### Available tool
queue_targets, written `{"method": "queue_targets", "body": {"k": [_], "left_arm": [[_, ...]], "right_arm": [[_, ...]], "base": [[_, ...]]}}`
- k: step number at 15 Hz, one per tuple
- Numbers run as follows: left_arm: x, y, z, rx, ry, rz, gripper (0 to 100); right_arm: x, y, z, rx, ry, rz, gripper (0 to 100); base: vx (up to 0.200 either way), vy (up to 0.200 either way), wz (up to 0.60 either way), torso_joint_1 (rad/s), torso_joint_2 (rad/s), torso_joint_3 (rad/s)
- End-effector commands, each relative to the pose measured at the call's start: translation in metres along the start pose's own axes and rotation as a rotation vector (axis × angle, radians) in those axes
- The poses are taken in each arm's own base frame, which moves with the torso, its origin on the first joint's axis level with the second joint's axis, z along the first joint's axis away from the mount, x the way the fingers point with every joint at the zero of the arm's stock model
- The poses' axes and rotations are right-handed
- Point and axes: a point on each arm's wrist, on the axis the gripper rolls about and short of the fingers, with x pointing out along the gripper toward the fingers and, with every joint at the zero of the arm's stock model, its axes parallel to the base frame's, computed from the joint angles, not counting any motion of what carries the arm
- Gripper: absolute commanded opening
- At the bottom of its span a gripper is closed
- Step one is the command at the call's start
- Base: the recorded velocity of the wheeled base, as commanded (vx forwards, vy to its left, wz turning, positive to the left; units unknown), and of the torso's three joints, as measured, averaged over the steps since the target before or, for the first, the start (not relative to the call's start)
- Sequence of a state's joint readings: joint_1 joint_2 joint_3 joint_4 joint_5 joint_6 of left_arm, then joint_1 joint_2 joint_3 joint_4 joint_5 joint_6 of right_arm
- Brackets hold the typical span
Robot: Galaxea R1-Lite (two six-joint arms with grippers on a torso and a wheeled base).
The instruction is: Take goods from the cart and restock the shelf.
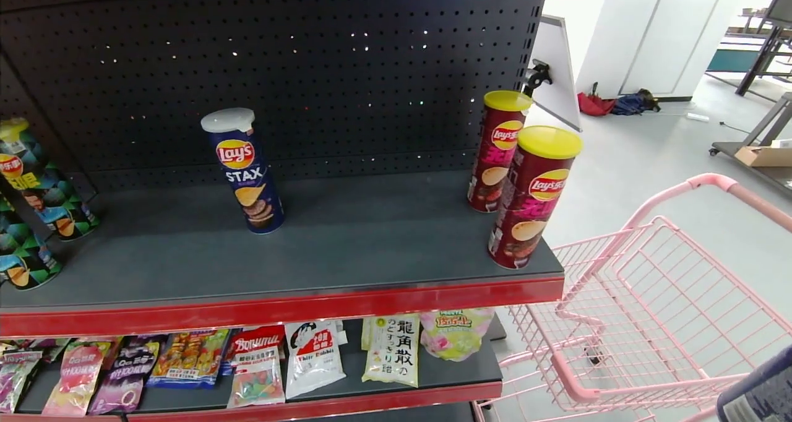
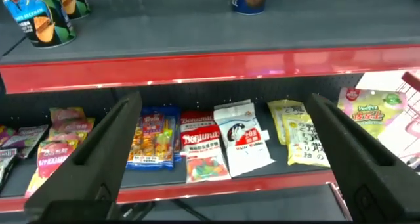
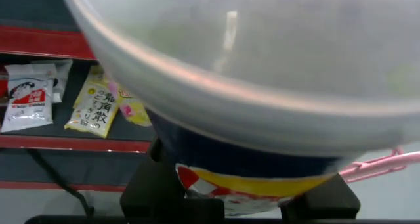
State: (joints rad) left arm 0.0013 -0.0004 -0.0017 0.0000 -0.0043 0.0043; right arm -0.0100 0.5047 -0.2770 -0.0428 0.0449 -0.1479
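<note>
Two red chip cans with yellow lids stand at the right end of the upper shelf (image 1: 371,242): the front red can (image 1: 532,202) by the shelf's front corner, the rear red can (image 1: 499,156) just behind it toward the black pegboard (image 1: 340,69). Farther left on the same shelf a blue can with a white lid (image 1: 244,174) stands upright by itself. At the left end are green chip cans (image 1: 43,187), upright too.

My right gripper (image 3: 239,201) is clenched around a dark blue chip can (image 3: 249,155). The black fingers (image 3: 154,194) press it from both sides, and its translucent lid (image 3: 262,66) looms right at my wrist camera. From my head camera a piece of that can shows at the lower right corner, beside the near end of the pink cart (image 1: 718,179), which is parked just right of the shelving.

My left gripper (image 2: 224,106) holds nothing, its jaws spread wide. It faces the lower shelf (image 2: 262,181), where snack bags lie in a row: an orange-and-blue bag (image 2: 152,138), a red-topped candy bag (image 2: 202,152), a white bag (image 2: 244,142), a yellow bag (image 2: 298,135) and a pale green bag (image 2: 371,109) at the right end
</note>
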Motion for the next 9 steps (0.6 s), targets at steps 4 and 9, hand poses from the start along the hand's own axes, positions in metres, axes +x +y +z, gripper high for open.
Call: {"method": "queue_targets", "body": {"k": [4,9], "left_arm": [[0.0,0.0,0.0,0.0,0.001,0.0,100],[0.0,0.0,0.0,0.0,0.001,0.0,100]], "right_arm": [[-0.0193,0.004,-0.0178,0.014,-0.102,0.016,0],[-0.0202,0.0043,-0.0212,0.016,-0.102,0.005,0]], "base": [[0.0,0.2,0.0,0.002,0.0,0.004],[0.0,0.2,0.0,-0.001,0.0,0.0]]}}
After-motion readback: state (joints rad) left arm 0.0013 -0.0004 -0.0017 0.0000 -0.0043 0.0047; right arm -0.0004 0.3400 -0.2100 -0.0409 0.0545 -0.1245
